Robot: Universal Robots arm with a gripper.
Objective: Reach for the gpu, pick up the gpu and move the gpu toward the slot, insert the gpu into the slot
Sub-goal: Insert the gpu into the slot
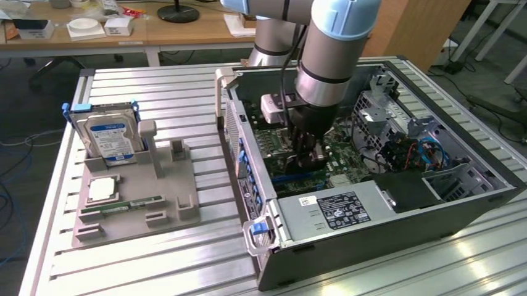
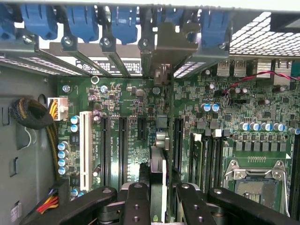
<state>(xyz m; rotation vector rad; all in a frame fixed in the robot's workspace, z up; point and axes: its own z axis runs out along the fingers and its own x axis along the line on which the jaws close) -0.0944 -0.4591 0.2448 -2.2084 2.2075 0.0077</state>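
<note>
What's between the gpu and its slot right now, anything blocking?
Nothing visible. The gripper holds the gpu edge-on just above the green motherboard, its metal bracket up at the case's rear openings. The slot directly beneath is hidden by the card.

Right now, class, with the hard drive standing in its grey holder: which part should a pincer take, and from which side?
Probably the upper part of the hard drive, from straight above, closing across its two broad faces. It stands upright with its lower end seated in the grey holder, leaving the top free.
</note>
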